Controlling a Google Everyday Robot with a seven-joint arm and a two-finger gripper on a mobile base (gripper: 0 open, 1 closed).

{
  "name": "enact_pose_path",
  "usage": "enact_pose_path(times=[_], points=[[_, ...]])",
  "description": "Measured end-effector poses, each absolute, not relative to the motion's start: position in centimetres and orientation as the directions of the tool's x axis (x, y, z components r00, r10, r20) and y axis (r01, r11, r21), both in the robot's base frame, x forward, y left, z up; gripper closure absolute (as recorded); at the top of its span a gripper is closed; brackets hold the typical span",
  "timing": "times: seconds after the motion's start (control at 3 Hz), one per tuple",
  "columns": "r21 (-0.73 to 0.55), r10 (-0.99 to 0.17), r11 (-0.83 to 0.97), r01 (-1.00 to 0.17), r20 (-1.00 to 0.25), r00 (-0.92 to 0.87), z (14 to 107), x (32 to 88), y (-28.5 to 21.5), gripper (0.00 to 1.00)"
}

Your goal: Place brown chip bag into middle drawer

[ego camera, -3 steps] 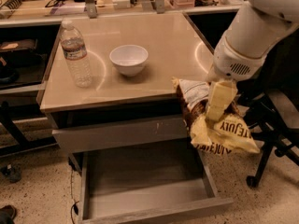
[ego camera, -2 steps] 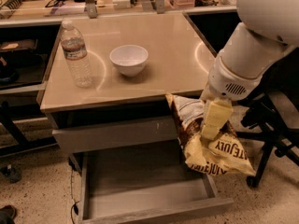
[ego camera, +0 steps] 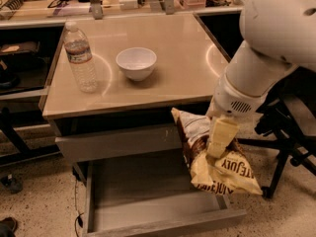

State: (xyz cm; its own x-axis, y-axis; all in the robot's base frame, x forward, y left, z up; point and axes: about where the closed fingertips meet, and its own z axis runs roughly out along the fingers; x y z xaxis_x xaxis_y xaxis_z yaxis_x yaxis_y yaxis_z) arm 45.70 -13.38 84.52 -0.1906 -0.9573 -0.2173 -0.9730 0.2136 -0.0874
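The brown chip bag (ego camera: 217, 167) hangs from my gripper (ego camera: 219, 142), which is shut on its upper part. The bag shows its yellow band with dark letters at the bottom and a white panel at the top left. It hangs above the right side of the open middle drawer (ego camera: 148, 201), a wide shallow grey drawer with a bare floor, pulled out below the table. The bag's lower right corner reaches past the drawer's right wall. My white arm comes down from the upper right.
On the beige tabletop (ego camera: 182, 73) stand a plastic water bottle (ego camera: 81, 58) at the left and a white bowl (ego camera: 136, 63) near the middle. A closed drawer front (ego camera: 113, 142) sits above the open one. A black chair base (ego camera: 286, 147) stands at the right.
My gripper has carried the bag left and down, from beside the table's right edge to over the right side of the open drawer.
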Motion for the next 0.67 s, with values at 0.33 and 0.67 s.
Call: enact_pose_path(times=[0.33,0.67], points=[[-0.014,-0.95,0.227,-0.974,-0.224,-0.218,79.5,44.9,-12.1,1.0],[0.048,-0.943,0.23,-0.972,-0.236,-0.235,74.9,44.8,-11.3,1.0]])
